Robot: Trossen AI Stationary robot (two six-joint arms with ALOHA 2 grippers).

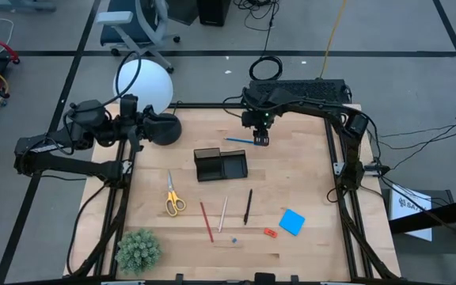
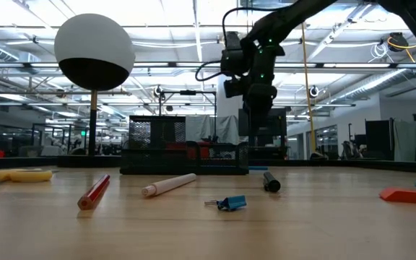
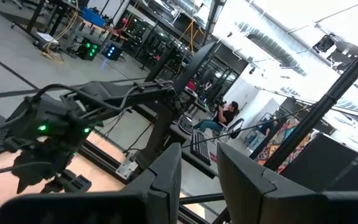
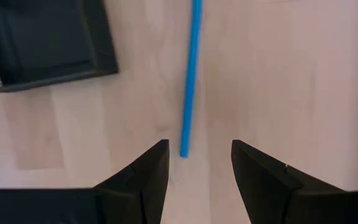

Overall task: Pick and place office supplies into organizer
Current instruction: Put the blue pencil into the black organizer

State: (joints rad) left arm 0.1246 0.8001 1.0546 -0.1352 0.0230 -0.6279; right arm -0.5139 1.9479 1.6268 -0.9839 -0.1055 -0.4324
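One black organizer (image 1: 220,165) is seen mid-desk (image 1: 307,182). One blue pen (image 1: 241,141) lies beside it under the spread right claw (image 1: 260,140). Three more pens, one scissors (image 1: 172,195) and one blue note pad (image 1: 292,222) lie nearer. The left claw (image 3: 199,180) is parked, spread.

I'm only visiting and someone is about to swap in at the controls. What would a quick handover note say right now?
Right gripper: open, above the end of the blue pen, which lies on the table behind the organizer.
Left gripper: open, raised by the lamp, waiting.
Done: I see nothing in the organizer yet.
Left: blue pen, scissors, red pencil, pale pencil, black pen, blue note pad, small red piece.
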